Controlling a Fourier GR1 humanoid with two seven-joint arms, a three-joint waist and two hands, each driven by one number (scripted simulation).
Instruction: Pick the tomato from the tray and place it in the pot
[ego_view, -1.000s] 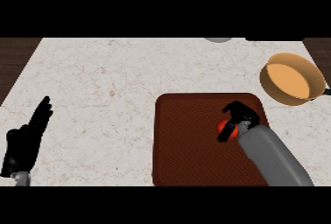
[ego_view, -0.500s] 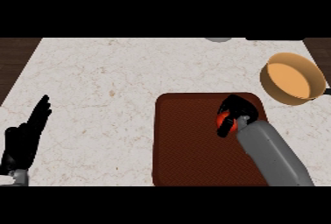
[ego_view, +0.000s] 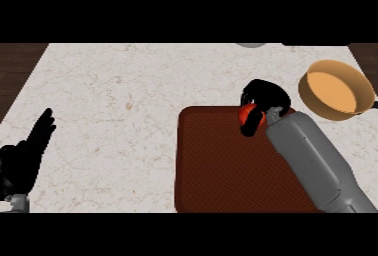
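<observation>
Left hand (ego_view: 22, 161) rests open, lower left. Right hand (ego_view: 267, 99) is curled round the tomato (ego_view: 246, 114) at the tray's (ego_view: 218, 172) far edge. A large patch of red shows, so I reckon it could slip out on the swing to the pot (ego_view: 334, 91).
</observation>
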